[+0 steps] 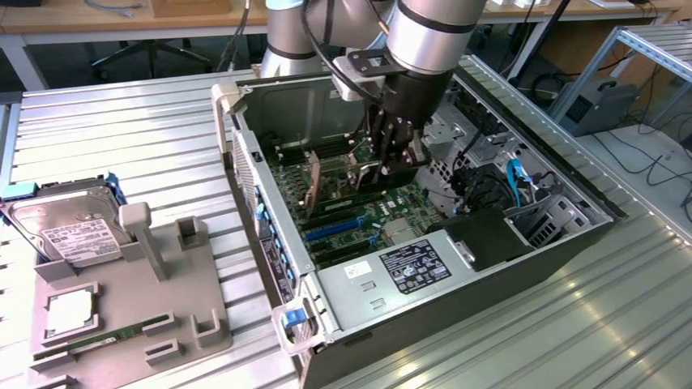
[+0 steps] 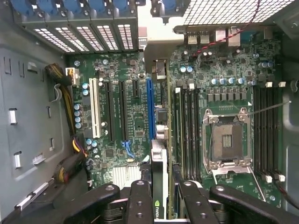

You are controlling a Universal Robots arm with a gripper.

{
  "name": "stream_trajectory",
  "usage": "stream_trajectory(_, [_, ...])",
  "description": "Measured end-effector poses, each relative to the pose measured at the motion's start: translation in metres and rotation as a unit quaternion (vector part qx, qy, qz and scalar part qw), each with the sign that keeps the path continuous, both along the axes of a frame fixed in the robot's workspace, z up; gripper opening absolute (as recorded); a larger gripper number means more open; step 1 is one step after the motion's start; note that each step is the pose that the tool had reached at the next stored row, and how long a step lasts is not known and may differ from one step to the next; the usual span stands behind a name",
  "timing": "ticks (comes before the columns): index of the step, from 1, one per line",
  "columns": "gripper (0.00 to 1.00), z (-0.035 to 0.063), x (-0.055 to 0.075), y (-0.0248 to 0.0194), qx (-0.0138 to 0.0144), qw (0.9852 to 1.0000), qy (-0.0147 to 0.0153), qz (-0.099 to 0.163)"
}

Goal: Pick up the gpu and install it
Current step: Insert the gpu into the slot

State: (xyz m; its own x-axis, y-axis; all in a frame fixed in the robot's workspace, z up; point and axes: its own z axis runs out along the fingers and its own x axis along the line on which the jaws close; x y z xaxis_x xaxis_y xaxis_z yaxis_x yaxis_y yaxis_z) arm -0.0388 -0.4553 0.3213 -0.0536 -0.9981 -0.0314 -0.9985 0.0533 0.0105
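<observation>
The gpu (image 2: 160, 154) is seen edge-on in the wrist view, a thin card with a silver bracket (image 2: 158, 51) at its far end. My gripper (image 2: 161, 205) is opening around it, with one black finger (image 2: 140, 200) on each side. The card is inside the open computer case (image 1: 254, 174), over the motherboard (image 2: 126, 135), beside the long blue slot (image 2: 149, 107). I cannot tell whether it touches a slot. In the exterior view my gripper (image 1: 387, 162) reaches down into the case and the gpu (image 1: 313, 182) stands upright above the green board.
Memory slots (image 2: 187, 126) and the empty processor socket (image 2: 229, 140) lie beside the card. A power supply (image 1: 416, 263) fills the case's near end, and cables (image 1: 492, 190) crowd its far side. On the exterior view's left, a grey fixture (image 1: 162, 292) holds a hard drive (image 1: 70, 231) and a memory stick (image 1: 103, 336).
</observation>
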Motion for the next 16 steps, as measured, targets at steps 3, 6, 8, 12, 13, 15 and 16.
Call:
stream_trajectory(3, [0.27, -0.0048, -0.003, -0.0001, -0.0001, 1.0, -0.0001, 0.0])
stream_trajectory(6, [0.27, -0.0127, -0.005, -0.0003, 0.0, 1.0, -0.003, 0.006])
stream_trajectory(8, [0.27, -0.0161, -0.009, -0.0004, -0.0001, 1.0, -0.0034, 0.009])
stream_trajectory(12, [0.27, -0.0213, -0.014, -0.0004, 0.0, 0.9999, -0.0046, 0.011])
stream_trajectory(13, [0.27, -0.0223, -0.015, -0.0004, 0.0, 0.9999, -0.0048, 0.011])
stream_trajectory(15, [0.27, -0.0237, -0.016, -0.0005, -0.0002, 0.9999, -0.0051, 0.012])
stream_trajectory(16, [0.27, -0.0245, -0.017, -0.0008, 0.0, 0.9999, -0.0052, 0.012])
